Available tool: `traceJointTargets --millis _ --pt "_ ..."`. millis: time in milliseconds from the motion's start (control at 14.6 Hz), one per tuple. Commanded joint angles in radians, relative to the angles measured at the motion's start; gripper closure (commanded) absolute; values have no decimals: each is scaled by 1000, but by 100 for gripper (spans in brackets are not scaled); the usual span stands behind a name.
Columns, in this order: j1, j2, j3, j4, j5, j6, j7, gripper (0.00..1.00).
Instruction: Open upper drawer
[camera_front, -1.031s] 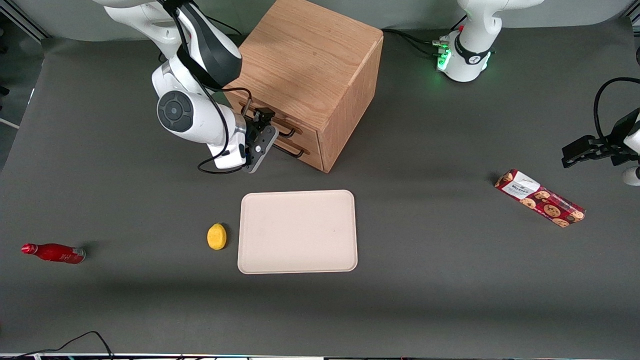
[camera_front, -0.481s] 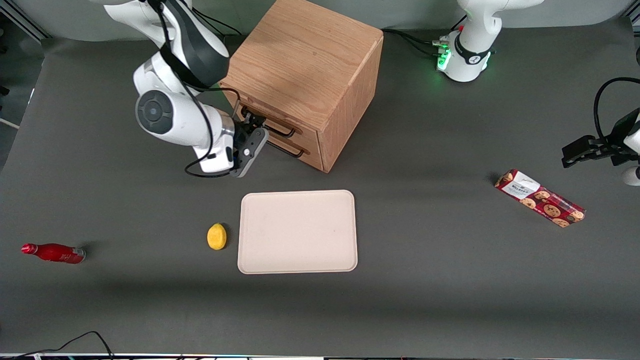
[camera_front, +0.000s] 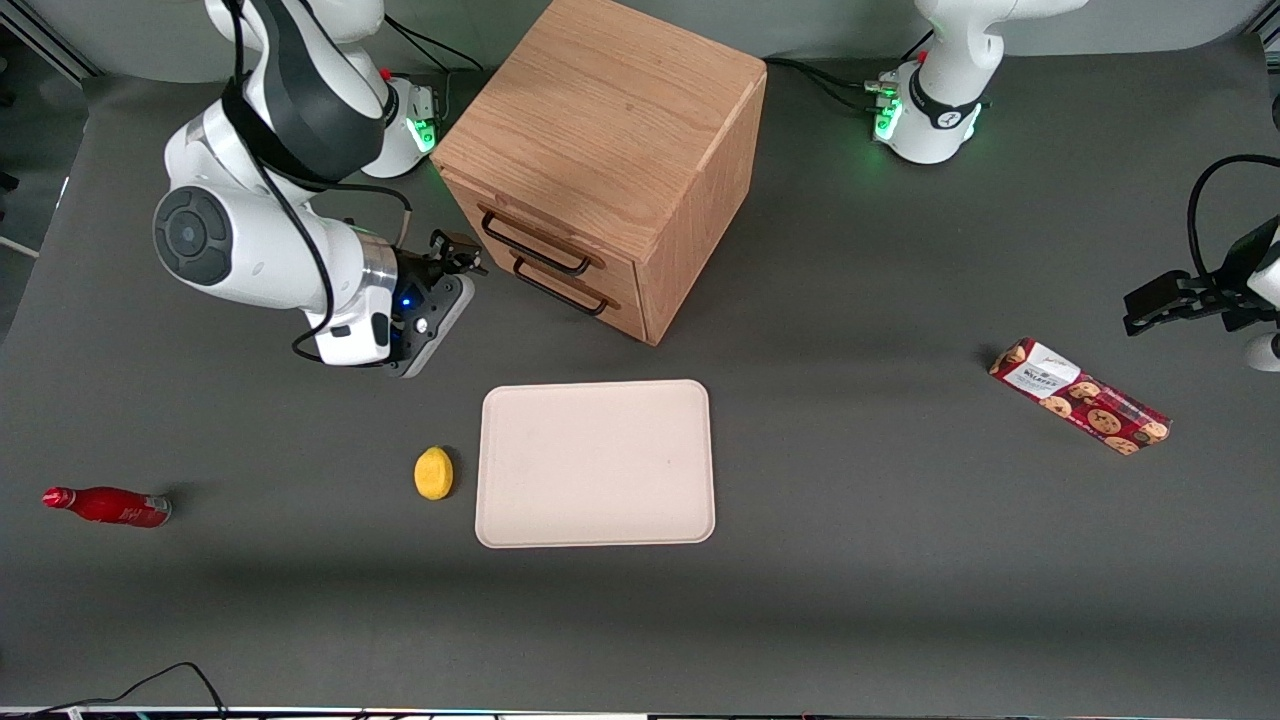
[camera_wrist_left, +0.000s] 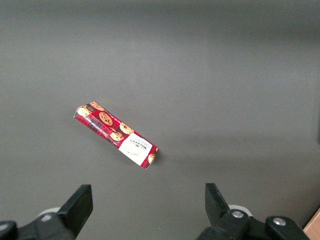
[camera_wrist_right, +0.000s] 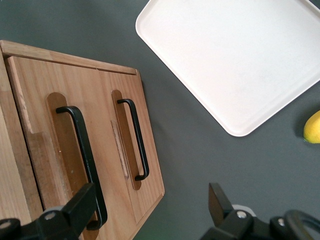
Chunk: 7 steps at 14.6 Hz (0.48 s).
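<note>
The upper drawer (camera_front: 545, 232) sits closed in the front of the wooden cabinet (camera_front: 610, 140), flush with the lower drawer (camera_front: 575, 283) just beneath it. The cabinet stands turned on the counter (camera_front: 850, 560), so its drawer front faces diagonally toward the front camera and toward the working arm's end. The upper drawer's long axis runs level along that slanted front, and its thin black handle (camera_front: 533, 245) follows the same line; in the right wrist view the handle (camera_wrist_right: 85, 160) shows as a long bar fixed at both ends in a rounded recess, parallel to the lower drawer's handle (camera_wrist_right: 137, 137).

The gripper (camera_front: 458, 252) hangs in front of the cabinet, a little off the drawer face and toward the working arm's end of it, well above the height of the upper drawer. It touches neither handle; a strip of counter shows between it and the cabinet. Its fingers (camera_wrist_right: 82, 205) are spread apart with nothing between them, and in the wrist view one of them lies across the end of the upper handle while the gripper (camera_wrist_right: 150, 207) looks along the drawer fronts.

Nearer the front camera than the cabinet lies a cream tray (camera_front: 596, 463), with a lemon (camera_front: 433, 472) just beside it. A red bottle (camera_front: 108, 506) lies on its side toward the working arm's end, and a cookie packet (camera_front: 1079, 396) toward the parked arm's end.
</note>
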Motion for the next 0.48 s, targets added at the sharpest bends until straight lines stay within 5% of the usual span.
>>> traceJointTargets --millis 0,137,412 --pt "5 22 -2 57 0 -46 -13 0" --pt "5 3 -18 105 -8 -99 2 0" --pt "5 -89 -202 116 -11 -141 43 0"
